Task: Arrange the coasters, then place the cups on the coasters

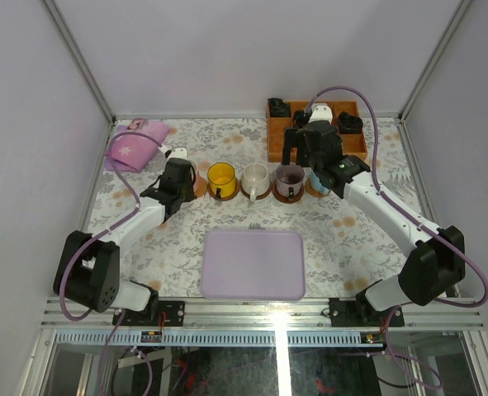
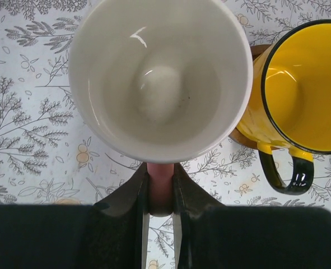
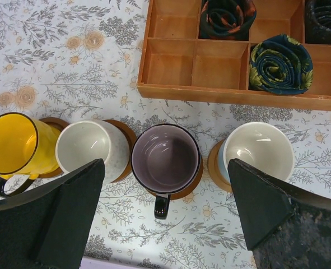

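My left gripper (image 2: 161, 175) is shut on the pink handle of the pink cup (image 2: 159, 78), whose pale inside fills the left wrist view. From above, this gripper (image 1: 182, 178) is at the left end of the row, over a coaster (image 1: 200, 189). I cannot tell whether the cup rests on it. The yellow cup (image 3: 11, 143), cream cup (image 3: 87, 147), purple-grey cup (image 3: 165, 157) and light blue cup (image 3: 260, 147) each stand on a brown coaster (image 3: 194, 182). My right gripper (image 3: 166, 185) hangs open above the purple-grey cup, holding nothing.
The orange-brown compartmented box (image 3: 210, 92) with rolled dark cloths lies just behind the row. A lavender tray (image 1: 254, 264) lies in front, near the arm bases. A pink pouch (image 1: 135, 147) lies at the back left corner.
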Tool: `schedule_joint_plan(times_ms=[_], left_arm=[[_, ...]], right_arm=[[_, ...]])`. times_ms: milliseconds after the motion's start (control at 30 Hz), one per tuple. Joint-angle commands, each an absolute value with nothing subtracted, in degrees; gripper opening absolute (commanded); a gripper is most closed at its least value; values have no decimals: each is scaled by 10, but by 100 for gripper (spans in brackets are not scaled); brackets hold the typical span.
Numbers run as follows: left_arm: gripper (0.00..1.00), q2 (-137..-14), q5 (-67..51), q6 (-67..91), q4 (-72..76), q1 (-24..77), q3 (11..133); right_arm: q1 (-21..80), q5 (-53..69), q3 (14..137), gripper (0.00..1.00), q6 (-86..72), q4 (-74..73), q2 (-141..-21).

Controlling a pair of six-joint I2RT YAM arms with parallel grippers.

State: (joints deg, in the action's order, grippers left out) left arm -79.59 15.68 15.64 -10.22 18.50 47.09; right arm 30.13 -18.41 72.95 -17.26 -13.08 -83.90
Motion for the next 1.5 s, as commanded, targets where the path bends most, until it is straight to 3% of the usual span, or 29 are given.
schedule_joint_plan(times_ms=[0, 433, 1467], left_arm=[[0, -812, 153, 136, 7, 177, 505], [0, -867, 125, 130, 40, 163, 519], [0, -838, 131, 175, -37, 163, 480]], right_arm=[[294, -176, 758, 99, -169, -118, -839], [291, -165, 756, 99, -177, -119, -846], [291, -130, 752, 99, -194, -112, -858]])
